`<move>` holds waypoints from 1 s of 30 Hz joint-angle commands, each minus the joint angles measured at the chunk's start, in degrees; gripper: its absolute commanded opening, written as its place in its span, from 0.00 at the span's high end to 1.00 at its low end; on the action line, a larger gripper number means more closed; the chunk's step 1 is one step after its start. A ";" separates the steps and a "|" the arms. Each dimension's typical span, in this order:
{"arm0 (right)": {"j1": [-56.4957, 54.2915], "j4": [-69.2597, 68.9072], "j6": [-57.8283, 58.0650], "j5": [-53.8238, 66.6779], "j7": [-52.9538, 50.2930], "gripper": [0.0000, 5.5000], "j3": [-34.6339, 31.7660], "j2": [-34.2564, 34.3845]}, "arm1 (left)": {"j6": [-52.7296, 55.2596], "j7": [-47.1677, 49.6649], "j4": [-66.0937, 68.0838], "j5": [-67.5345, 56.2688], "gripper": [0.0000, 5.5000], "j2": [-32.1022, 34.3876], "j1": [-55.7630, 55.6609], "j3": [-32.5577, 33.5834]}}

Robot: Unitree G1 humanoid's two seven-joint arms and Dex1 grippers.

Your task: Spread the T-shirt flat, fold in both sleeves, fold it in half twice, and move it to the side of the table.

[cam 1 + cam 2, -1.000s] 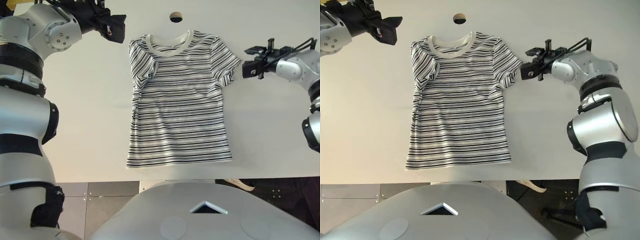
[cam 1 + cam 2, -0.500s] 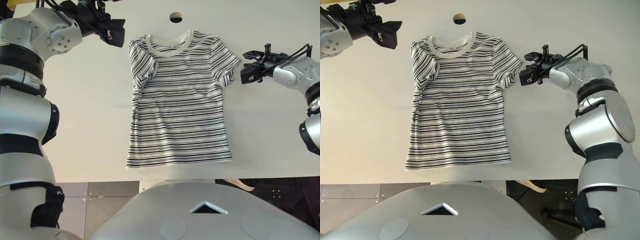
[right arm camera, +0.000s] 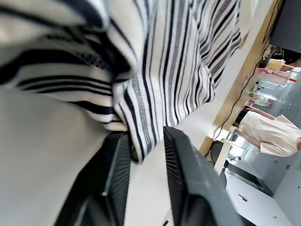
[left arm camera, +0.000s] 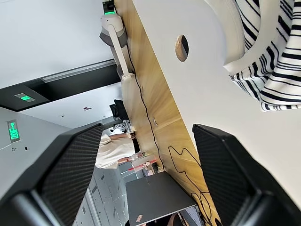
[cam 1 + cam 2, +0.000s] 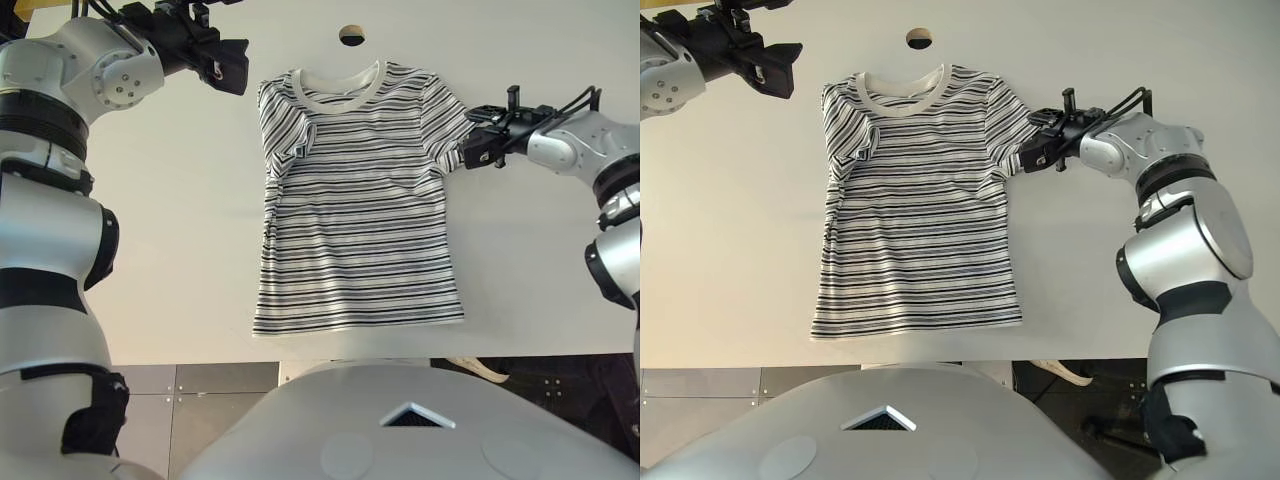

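Our left arm is raised at the far left, elbow bent and forearm angled inward, and the left gripper at its end hangs in the air with its two fingers spread wide apart. Our right arm reaches forward and folds inward at the elbow, so that the forearm and wrist lie low and nearly level, pointing towards the left. The right gripper has its fingers drawn close together, with the sleeve hem of the T-shirt between them, not yet pinched.
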 commanded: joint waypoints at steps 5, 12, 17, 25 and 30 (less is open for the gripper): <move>1.24 0.75 0.52 -0.78 1.75 0.97 0.69 0.59 | 0.06 0.04 0.36 -0.24 0.35 -0.02 0.72 0.14; -0.35 0.80 1.68 -1.73 0.36 0.97 1.24 0.31 | -0.10 -0.30 -0.24 -0.67 0.35 0.45 1.37 0.50; -2.58 0.60 2.01 -3.40 -1.43 0.97 2.49 0.01 | -0.06 -0.53 -1.01 -0.93 0.35 0.84 1.96 0.86; -8.67 -0.96 -1.86 -5.80 -5.67 0.97 3.76 0.34 | 0.09 -1.14 -2.23 -1.48 0.35 1.00 2.72 0.77; -10.10 -1.65 -4.01 -8.71 -7.28 0.97 6.12 1.47 | 0.18 -1.25 -2.73 -1.60 0.35 1.31 3.23 0.91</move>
